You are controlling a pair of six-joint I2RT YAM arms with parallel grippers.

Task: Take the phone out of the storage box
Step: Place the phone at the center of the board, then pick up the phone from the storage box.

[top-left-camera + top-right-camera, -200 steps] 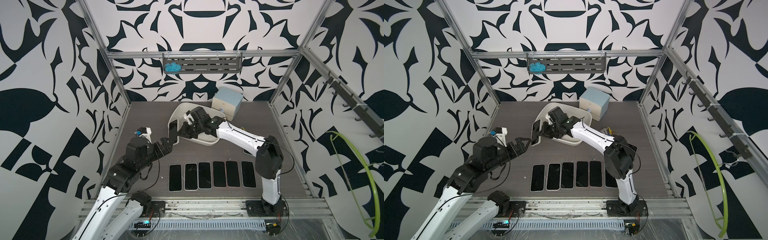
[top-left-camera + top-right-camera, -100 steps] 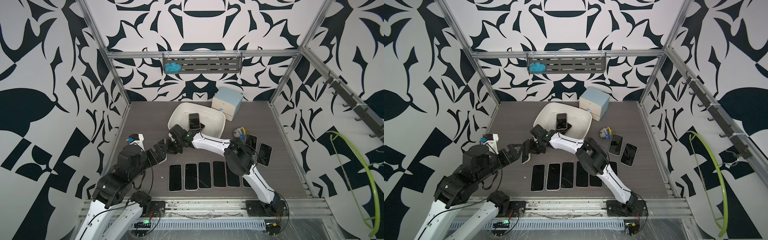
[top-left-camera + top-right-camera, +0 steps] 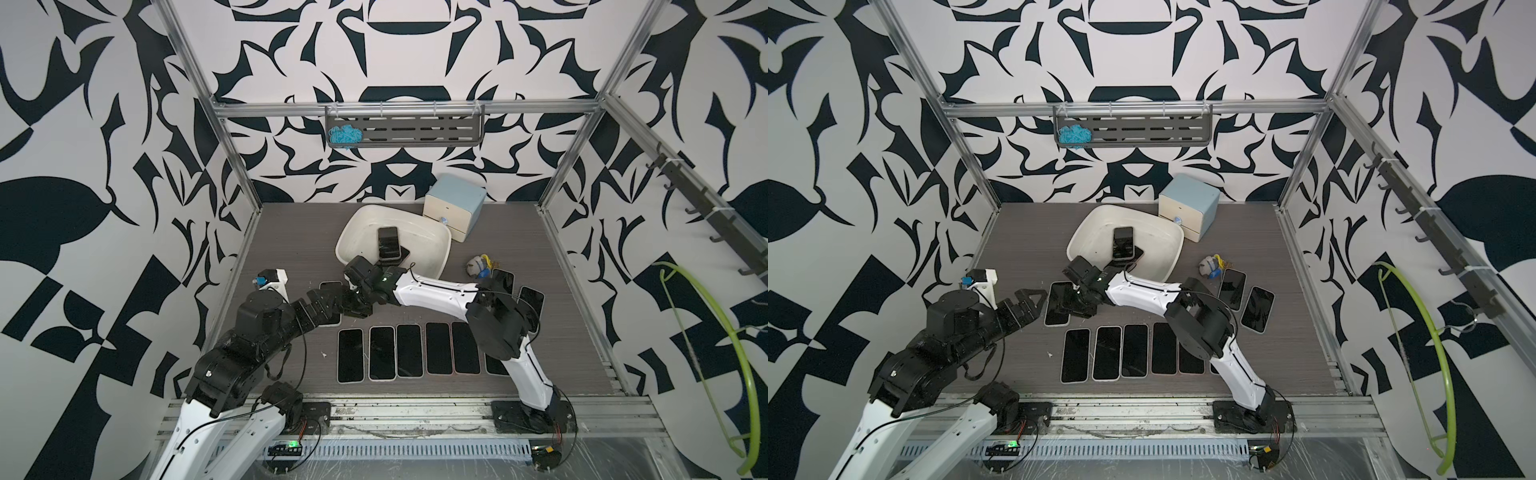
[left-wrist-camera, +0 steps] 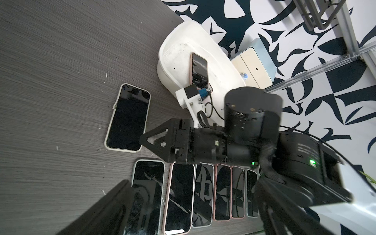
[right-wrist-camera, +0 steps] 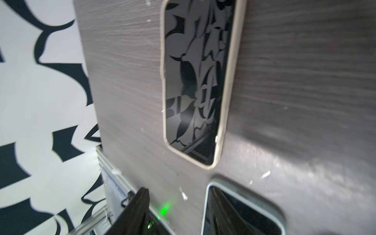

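The off-white storage box (image 3: 438, 253) (image 3: 1084, 237) (image 4: 173, 55) stands at the middle back. A dark phone (image 3: 388, 243) (image 3: 1123, 245) (image 4: 199, 70) lies inside it on top of another. A cream-cased phone (image 3: 330, 286) (image 3: 1054, 309) (image 4: 128, 118) (image 5: 195, 81) lies flat on the table, left of the front row. My right gripper (image 3: 355, 309) (image 3: 1077, 306) (image 5: 181, 215) hangs just over its near end, open and holding nothing. My left gripper (image 3: 332, 309) (image 3: 1036, 309) (image 4: 193, 213) is wide open beside the same phone, also holding nothing.
Several phones (image 3: 415, 351) lie in a row near the front edge, and two more (image 3: 517, 291) sit at the right. A cream cabinet with a blue top (image 3: 455, 208) stands behind the box. A small crumpled thing (image 3: 478, 266) lies to the box's right.
My right gripper came down from the box's near rim with a phone, laid it flat left of the row and opened. My left arm drew back toward the front.
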